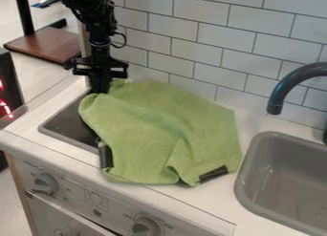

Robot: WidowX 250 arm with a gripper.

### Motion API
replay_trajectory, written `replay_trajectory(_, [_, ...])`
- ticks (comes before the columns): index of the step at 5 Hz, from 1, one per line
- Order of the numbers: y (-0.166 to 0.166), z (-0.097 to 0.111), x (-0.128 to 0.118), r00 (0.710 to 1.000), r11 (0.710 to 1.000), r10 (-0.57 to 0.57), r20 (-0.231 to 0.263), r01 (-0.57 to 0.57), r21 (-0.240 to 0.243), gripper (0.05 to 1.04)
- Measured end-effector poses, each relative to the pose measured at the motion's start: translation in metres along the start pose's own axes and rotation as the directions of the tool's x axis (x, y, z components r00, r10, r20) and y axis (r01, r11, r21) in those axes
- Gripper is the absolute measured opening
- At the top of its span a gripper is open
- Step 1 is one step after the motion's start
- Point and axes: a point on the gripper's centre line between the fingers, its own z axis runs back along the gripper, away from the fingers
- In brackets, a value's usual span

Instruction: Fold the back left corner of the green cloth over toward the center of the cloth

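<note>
Black gripper (100, 89) at upper left, grip unclear, by a rumpled green cloth (159, 127) best moved slowly, edge first.

On the right side, a grey sink (245, 175) is set into the white desk (252, 121), and a dark curved faucet (287, 86) rises beside it. Behind stands a wall of pale tiles (199, 52). To the left I see a dark cooktop (69, 127), a brown board (46, 46) and some red lights (5, 107); two knobs (45, 183) are on the front.
</note>
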Motion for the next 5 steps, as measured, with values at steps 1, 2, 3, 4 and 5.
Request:
replay_trajectory(1, [-0.004, 0.019, 0.001, 1.0, 1.0, 0.015, 0.022, -0.014, -0.024, 0.051])
replay_trajectory(2, [-0.017, 0.046, -0.001, 0.998, 0.997, 0.002, 0.062, 0.002, -0.075, 0.051])
replay_trajectory(3, [-0.038, 0.06, -0.012, 0.995, 0.992, -0.049, 0.083, 0.058, -0.109, 0.051])
replay_trajectory(4, [-0.07, 0.07, -0.032, 0.983, 0.976, -0.15, 0.107, 0.164, -0.14, 0.051])
replay_trajectory(5, [-0.099, 0.075, -0.056, 0.961, 0.95, -0.25, 0.121, 0.268, -0.158, 0.051])
